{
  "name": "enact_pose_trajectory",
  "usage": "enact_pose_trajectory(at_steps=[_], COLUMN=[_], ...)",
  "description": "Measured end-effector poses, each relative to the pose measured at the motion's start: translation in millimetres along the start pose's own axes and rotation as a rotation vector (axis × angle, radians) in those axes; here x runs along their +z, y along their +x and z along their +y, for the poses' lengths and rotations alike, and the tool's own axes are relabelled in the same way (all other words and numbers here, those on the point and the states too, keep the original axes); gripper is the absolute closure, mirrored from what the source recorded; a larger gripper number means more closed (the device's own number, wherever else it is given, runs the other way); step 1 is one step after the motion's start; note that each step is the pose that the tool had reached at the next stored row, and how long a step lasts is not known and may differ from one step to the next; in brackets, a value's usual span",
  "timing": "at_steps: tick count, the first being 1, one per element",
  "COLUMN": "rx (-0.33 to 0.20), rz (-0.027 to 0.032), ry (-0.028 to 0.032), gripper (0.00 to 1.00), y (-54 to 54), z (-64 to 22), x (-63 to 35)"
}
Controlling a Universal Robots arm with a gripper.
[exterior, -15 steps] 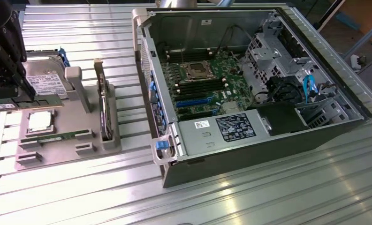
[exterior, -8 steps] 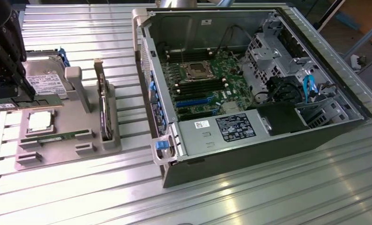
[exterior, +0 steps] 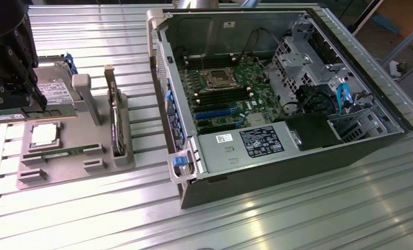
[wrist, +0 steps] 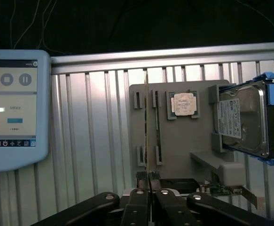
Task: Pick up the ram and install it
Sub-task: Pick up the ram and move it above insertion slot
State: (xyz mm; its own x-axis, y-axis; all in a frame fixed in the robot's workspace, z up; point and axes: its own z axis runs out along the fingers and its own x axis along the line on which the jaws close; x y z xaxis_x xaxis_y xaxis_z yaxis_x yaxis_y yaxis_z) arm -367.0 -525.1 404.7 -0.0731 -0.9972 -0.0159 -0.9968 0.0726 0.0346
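The ram (exterior: 53, 113) is a thin green stick. My gripper (exterior: 15, 107) holds it at the exterior view's far left, just above the grey parts tray (exterior: 74, 169). In the wrist view the held ram (wrist: 147, 141) shows edge-on as a thin line between my shut fingers (wrist: 137, 209), over the tray's (wrist: 183, 141) outer slot. A twin ram stick (exterior: 62, 152) lies in the neighbouring slot (wrist: 156, 125). The open computer case (exterior: 276, 88) lies on its side at the exterior view's right, with its green motherboard (exterior: 224, 94) exposed.
The tray also carries a silver processor chip (exterior: 44, 133), a hard drive (exterior: 53, 91) in a blue bracket, and an upright dark expansion card (exterior: 114, 122). A touchscreen pendant (wrist: 12, 108) lies on the ribbed metal table (exterior: 123, 208) beside the tray.
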Motion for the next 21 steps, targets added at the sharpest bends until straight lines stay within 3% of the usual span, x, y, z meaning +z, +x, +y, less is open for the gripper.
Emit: enact_pose_trajectory(at_steps=[21], rx=[0.000], rz=[0.0000], ry=[-0.0004], gripper=[0.88], y=[-3.9], z=[-53.9], x=[-1.8])
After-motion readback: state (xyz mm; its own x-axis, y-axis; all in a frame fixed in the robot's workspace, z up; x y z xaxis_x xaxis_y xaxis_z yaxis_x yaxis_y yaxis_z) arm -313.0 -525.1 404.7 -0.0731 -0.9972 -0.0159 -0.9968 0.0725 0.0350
